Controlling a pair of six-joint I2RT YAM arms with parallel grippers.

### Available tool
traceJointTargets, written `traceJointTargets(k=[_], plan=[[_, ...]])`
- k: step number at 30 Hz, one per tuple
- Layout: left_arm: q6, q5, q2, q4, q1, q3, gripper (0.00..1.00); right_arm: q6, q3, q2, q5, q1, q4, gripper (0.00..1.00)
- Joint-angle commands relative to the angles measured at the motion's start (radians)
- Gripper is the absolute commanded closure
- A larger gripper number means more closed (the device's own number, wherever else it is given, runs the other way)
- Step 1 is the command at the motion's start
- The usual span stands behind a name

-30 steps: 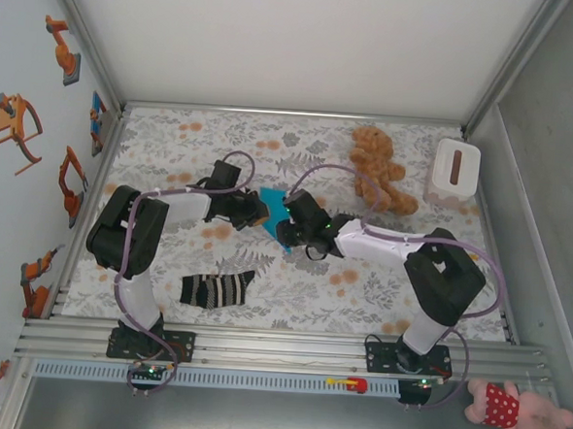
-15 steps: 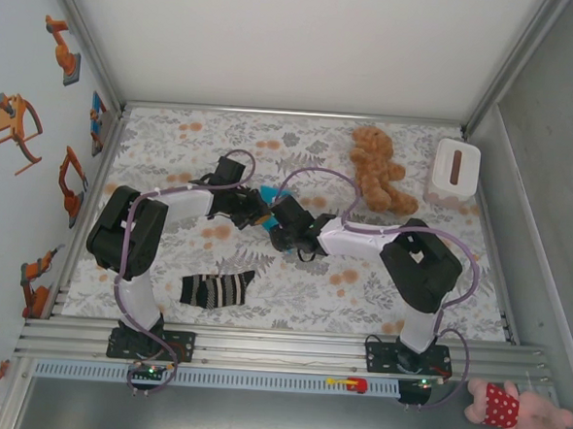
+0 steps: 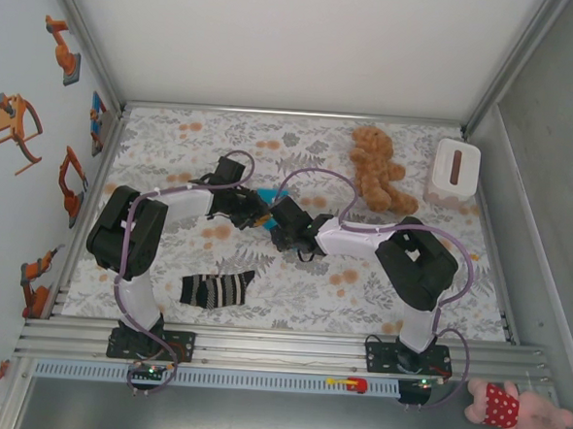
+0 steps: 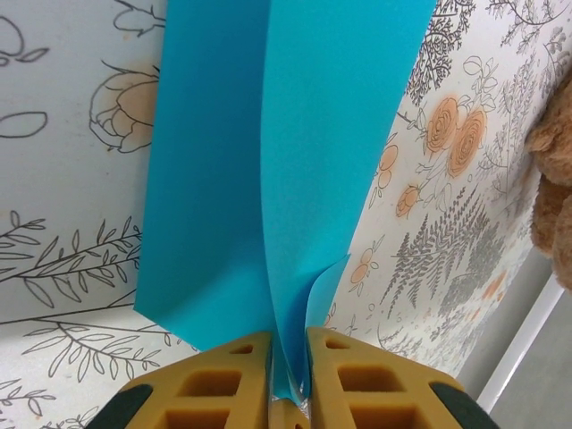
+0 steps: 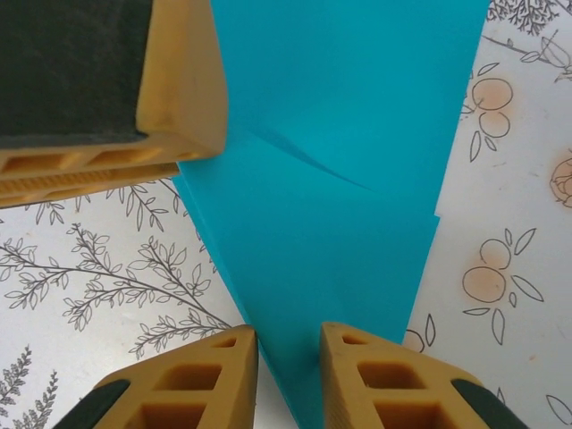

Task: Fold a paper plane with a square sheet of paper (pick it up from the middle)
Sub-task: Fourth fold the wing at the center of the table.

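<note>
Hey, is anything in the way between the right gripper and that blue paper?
Nothing visible. The folded turquoise paper sits right in the gap between the open fingers of the right gripper, and the left gripper pinches a fold of it.

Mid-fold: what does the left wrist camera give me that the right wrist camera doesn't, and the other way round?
Left wrist: the left claw pinching the paper at an upright fold, its flaps spreading away from the pinch, and the teddy bear at the right edge. Right wrist: the right claw, jaws apart around the paper's pointed end, a faint wrinkle across the sheet, and a finger of the other claw at upper left. Both: the turquoise paper over the floral tablecloth.
</note>
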Motion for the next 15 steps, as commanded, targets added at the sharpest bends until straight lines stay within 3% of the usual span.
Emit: traceJointTargets(k=[1,7,15], plan=[[0.013,0.018,0.002,-0.027,0.021,0.037,0.82,-0.019,0.023,0.013,0.05,0.008,-0.019,0.77],[0.014,0.042,0.032,-0.017,0.028,0.05,0.95,-0.037,0.034,0.018,0.068,0.007,-0.032,0.77],[0.003,0.046,0.012,-0.041,0.033,0.064,0.96,-0.083,0.048,0.022,0.089,0.009,-0.045,0.73]])
